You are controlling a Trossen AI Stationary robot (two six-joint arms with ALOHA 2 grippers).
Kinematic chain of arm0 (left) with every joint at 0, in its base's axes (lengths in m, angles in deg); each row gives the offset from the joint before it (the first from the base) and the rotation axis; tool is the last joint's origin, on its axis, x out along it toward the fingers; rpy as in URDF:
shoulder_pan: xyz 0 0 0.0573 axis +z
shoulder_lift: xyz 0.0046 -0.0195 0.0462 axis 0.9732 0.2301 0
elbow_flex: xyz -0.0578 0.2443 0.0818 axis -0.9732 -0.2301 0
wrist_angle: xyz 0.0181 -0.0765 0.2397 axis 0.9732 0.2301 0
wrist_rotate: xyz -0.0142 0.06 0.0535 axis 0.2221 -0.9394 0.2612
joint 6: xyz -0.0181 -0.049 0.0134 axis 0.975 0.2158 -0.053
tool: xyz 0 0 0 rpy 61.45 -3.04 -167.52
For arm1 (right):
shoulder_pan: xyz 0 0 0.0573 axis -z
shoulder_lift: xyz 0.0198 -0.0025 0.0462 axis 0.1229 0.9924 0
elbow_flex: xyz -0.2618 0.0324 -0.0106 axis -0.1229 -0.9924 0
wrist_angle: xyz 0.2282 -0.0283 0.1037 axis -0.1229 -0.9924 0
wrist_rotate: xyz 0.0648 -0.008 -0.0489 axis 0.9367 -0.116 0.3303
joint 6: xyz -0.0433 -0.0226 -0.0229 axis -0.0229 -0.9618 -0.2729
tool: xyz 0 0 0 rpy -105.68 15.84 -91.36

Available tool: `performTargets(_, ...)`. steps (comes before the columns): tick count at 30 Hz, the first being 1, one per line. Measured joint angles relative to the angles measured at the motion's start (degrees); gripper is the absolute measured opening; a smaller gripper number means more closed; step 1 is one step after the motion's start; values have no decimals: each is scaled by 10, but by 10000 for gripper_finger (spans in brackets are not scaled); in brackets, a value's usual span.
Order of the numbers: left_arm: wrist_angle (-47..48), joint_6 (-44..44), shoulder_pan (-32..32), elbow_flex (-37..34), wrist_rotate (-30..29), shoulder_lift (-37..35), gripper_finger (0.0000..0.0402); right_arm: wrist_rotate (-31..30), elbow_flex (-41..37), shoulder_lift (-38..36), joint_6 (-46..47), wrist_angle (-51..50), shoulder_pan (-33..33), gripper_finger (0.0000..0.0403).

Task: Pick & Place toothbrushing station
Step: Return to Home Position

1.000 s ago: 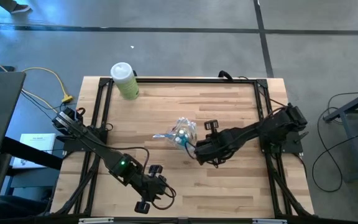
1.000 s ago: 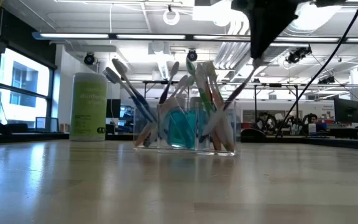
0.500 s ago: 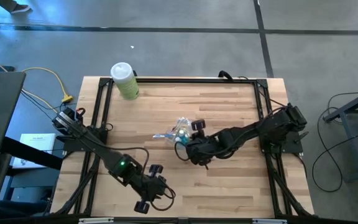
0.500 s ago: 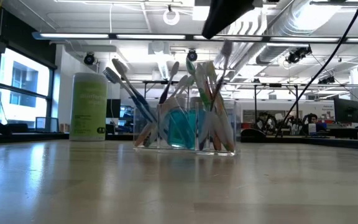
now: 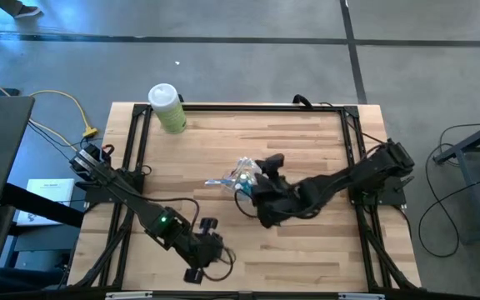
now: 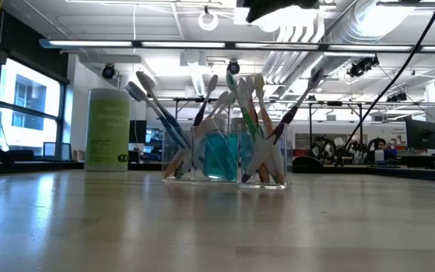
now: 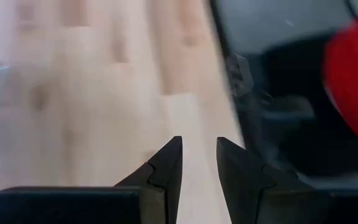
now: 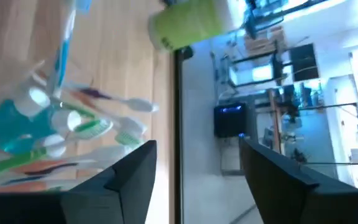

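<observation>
The clear organizer [image 5: 244, 177] is standing near the middle of the bench [image 5: 307, 133], holding the toothbrushes [image 6: 251, 98] bristles-up and the teal tubes [image 6: 219, 155], well apart from the pale-green bottle [image 5: 167, 108] at a far corner. The right tool [image 5: 272, 160] is hanging just beside and above the organizer, its fingers partly open and gripping nothing. The left tool [image 5: 197, 271] is waiting at the bench's near edge, showing a narrow empty gap between its fingers [image 7: 166, 162].

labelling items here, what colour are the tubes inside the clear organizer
Teal. The tubes show best in the low view.
</observation>
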Motion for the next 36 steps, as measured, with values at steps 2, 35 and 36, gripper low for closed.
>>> performTargets(2, 7, 27, 8, 0, -38, -10, 94, 2, 0, -12, 4, 7, -21, 221)
performTargets(35, 48, -104, 259, -269, -158, -463, 3, 222, -500, -642, 230, 233, -134, 3)
performTargets(36, 17, -101, 264, -293, -137, -476, 3, 235, -532, -664, 216, 270, -130, 3)
